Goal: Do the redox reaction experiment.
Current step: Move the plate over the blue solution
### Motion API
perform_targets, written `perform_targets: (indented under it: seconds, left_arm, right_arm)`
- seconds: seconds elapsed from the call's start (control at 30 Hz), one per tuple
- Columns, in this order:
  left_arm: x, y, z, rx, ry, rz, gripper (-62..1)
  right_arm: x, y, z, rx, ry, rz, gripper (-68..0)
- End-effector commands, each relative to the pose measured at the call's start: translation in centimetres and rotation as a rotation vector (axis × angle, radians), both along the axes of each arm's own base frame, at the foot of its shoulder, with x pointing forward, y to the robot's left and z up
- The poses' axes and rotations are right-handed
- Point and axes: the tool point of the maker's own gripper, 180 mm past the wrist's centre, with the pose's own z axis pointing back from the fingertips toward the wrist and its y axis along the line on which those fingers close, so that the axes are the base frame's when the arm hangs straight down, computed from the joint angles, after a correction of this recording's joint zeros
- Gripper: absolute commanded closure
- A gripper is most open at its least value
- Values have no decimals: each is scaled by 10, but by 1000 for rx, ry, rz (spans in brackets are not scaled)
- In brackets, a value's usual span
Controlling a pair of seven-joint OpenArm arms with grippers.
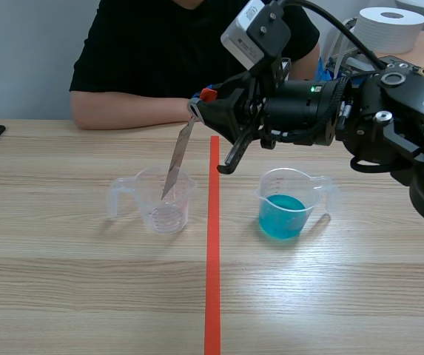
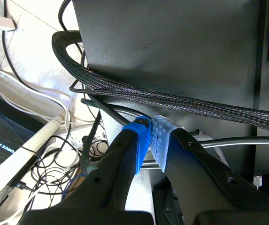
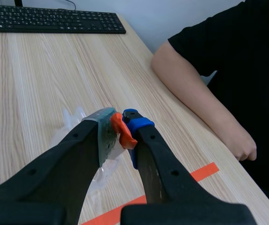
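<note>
Your right gripper (image 1: pixel 199 104) pinches a thin grey metal strip (image 1: pixel 176 159), its tip inside the clear plastic cup (image 1: pixel 166 211) beside the clear cup of blue liquid (image 1: pixel 284 207); your left gripper (image 2: pixel 151 136) is pressed together.

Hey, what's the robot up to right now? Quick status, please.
Right end effector shut on metal strip, tip in the empty cup. Left end effector shut, empty, among cables. Blue-liquid cup stands apart. Person's forearm behind, not blocking.
</note>
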Motion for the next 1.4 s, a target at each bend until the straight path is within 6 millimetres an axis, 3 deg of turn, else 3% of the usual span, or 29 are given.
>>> perform_targets:
  seconds: [0.0, 0.27, 0.67, 0.9, 1.37]
  left_arm:
    - [7, 1, 1, 0, -17, 2, -42]
    - [7, 1, 1, 0, -17, 2, -42]
    - [7, 1, 1, 0, -17, 2, -42]
    - [7, 1, 1, 0, -18, 2, -42]
    - [7, 1, 1, 0, -17, 2, -42]
  right_arm:
    - [3, 5, 31, 40, -63, 13, -7]
    - [-1, 7, 53, 29, -36, -2, -7]
    - [3, -21, 96, 22, 17, -89, -7]
    - [2, -55, 104, 28, 45, -165, -7]
    - [5, -150, 88, -13, 122, -390, -7]
